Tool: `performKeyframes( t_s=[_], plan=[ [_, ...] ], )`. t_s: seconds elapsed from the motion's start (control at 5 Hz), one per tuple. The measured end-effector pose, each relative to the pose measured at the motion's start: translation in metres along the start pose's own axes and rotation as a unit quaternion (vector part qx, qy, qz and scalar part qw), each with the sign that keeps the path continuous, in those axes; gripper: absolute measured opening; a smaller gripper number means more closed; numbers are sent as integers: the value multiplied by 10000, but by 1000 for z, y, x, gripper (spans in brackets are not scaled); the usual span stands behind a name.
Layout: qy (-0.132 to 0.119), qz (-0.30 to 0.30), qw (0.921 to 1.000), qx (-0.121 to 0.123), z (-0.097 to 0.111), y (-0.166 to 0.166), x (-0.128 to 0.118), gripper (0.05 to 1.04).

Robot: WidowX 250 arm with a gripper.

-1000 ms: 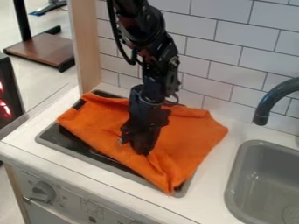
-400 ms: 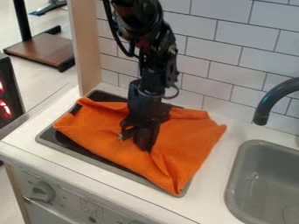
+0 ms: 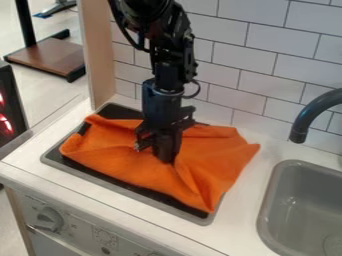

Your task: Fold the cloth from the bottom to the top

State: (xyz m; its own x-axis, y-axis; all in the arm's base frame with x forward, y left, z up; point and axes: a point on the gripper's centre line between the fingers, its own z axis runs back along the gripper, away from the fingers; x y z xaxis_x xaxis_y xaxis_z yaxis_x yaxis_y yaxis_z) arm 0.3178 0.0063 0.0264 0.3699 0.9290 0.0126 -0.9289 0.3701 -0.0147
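"Camera view people, where's the gripper (image 3: 166, 159) at?"

"Pointing down, with its lower end right on the orange cloth (image 3: 220, 155), around the middle of it. The black arm (image 3: 172, 60) comes in above from the top edge."

"Cool, is it wide, narrow, holding anything?"

"Honestly can't tell. The tip end is dark and sunk into the folds, so I won't call it a grip."

"Fair. And the cloth?"

"Spread out on both sides of the gripper, lying over the stove (image 3: 120, 188). Creases run from just below the gripper toward the near corner, down and to its right in the picture. Below the gripper you get a dark strip of stove along the cloth's near edge. More dark stove peeks out beyond the cloth, up and left of the gripper."

"What's around it?"

"White surface (image 3: 237, 212) around the stove. Off to the gripper's right in the picture, well apart from it, there's a grey sink (image 3: 284, 200) with a dark tap (image 3: 307, 120). Behind the gripper are white tiles (image 3: 267, 45), and a knob (image 3: 49, 219) sits down and left, on the front panel."
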Motion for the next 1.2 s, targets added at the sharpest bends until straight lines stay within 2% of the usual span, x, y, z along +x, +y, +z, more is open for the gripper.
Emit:
performKeyframes(
  t_s=[0.2, 0.4, 0.6, 0.8, 1.2],
  plan=[
    [100, 50, 9997, -209, 14, -16, 1, 64],
    [91, 140, 9982, -578, 34, -40, 7, 64],
    [84, 203, 9962, -848, 42, -62, 13, 64],
    [13, 247, 9947, -998, 43, -76, 19, 64],
    [-242, 488, 9928, -1068, 13, -84, 48, 64]
  ],
)
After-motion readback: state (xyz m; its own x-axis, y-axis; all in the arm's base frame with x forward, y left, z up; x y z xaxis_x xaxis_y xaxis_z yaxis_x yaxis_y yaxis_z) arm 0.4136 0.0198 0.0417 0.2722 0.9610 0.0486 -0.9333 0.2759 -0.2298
